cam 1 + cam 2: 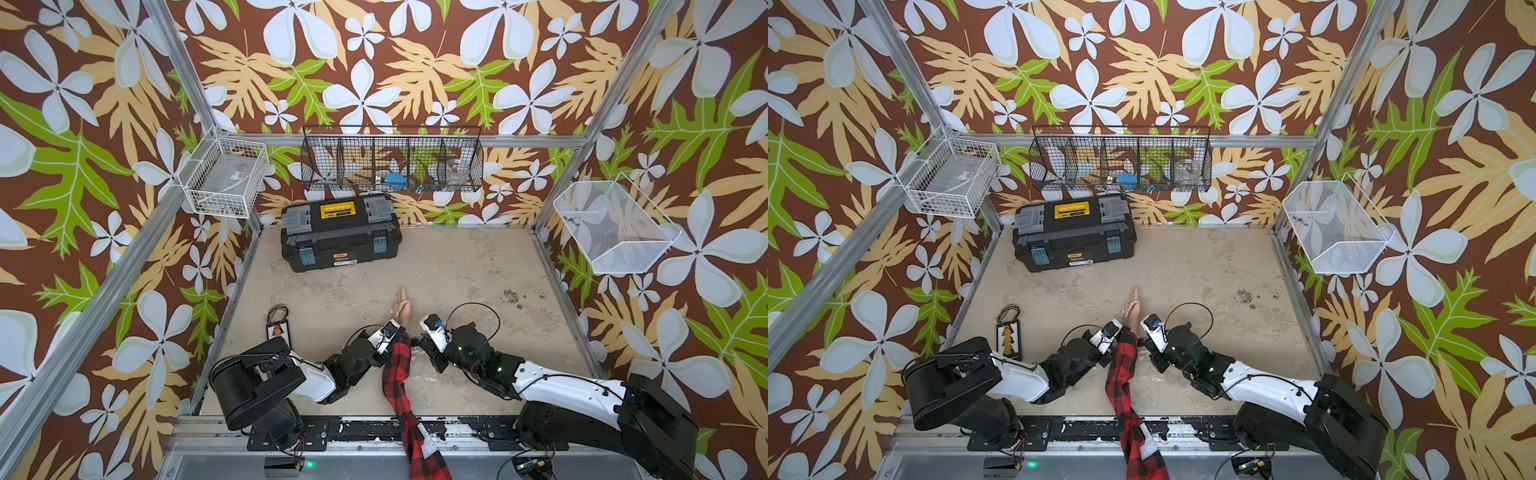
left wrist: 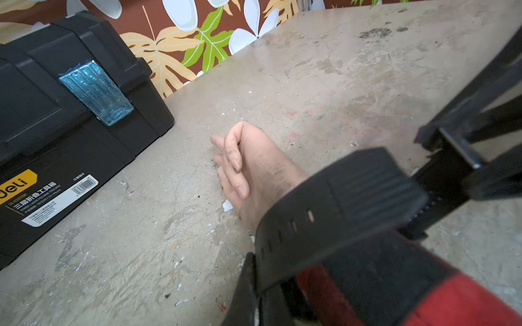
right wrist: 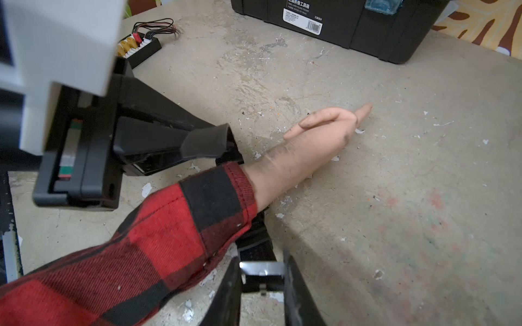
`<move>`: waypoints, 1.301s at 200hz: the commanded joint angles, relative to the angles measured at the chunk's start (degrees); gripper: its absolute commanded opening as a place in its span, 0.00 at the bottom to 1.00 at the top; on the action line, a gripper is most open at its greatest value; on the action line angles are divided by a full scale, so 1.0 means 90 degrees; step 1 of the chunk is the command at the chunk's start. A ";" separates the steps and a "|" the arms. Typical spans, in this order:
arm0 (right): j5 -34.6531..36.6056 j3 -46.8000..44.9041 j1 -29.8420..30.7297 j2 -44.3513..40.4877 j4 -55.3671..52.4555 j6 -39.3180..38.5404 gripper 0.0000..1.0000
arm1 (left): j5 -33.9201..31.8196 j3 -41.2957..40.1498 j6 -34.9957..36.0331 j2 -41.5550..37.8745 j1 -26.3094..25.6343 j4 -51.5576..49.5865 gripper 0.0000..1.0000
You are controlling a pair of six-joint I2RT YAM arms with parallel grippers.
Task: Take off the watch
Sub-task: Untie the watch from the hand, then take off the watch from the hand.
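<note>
On the left of the wrist, the left gripper (image 2: 258,285) has its jaws pressed together on the holed strap end of the watch (image 2: 299,225). The watch is undone, its strap passing under the wrist of the dummy arm (image 1: 400,370), which lies on the table (image 1: 457,270), just past its red plaid cuff. On the right of the wrist, the right gripper (image 3: 261,266) pinches the strap's metal buckle end between narrowly parted jaws.

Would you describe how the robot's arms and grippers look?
The left arm and right arm have black joints and bases, white link covers, thin looping black cables and white wrist blocks with blue detail. A green light glows on the right arm. The left gripper and right gripper are black.
</note>
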 commanded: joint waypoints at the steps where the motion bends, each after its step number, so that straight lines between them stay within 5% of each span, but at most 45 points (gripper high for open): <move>1: 0.0336 -0.0004 -0.0005 -0.0026 0.0128 0.0217 0.24 | -0.0137 0.0004 -0.0344 -0.0138 0.0032 -0.0139 0.00; 20: 0.0335 0.0130 -0.0006 -0.0041 -0.0061 0.0355 0.33 | -0.0022 0.0026 -0.0538 -0.0295 0.0041 -0.0262 0.00; 57: 0.0652 0.0667 -0.0009 -0.0193 -0.0920 0.0854 0.52 | 0.0178 0.0099 -0.1033 -0.0619 0.0041 -0.0586 0.17; 112: 0.0844 0.1809 0.0196 0.0016 -0.2784 0.2481 0.63 | 0.0324 0.0082 -0.1499 -0.0901 0.0050 -0.0899 0.21; 161: 0.0871 0.2197 0.0445 0.0830 -0.3588 0.3567 0.76 | 0.0263 0.0010 -0.1726 -0.1061 0.0056 -0.1078 0.10; 260: 0.0690 0.2863 0.0457 0.2921 -0.3263 0.3693 0.81 | 0.0174 -0.0357 -0.1785 -0.1922 0.0175 -0.1452 0.00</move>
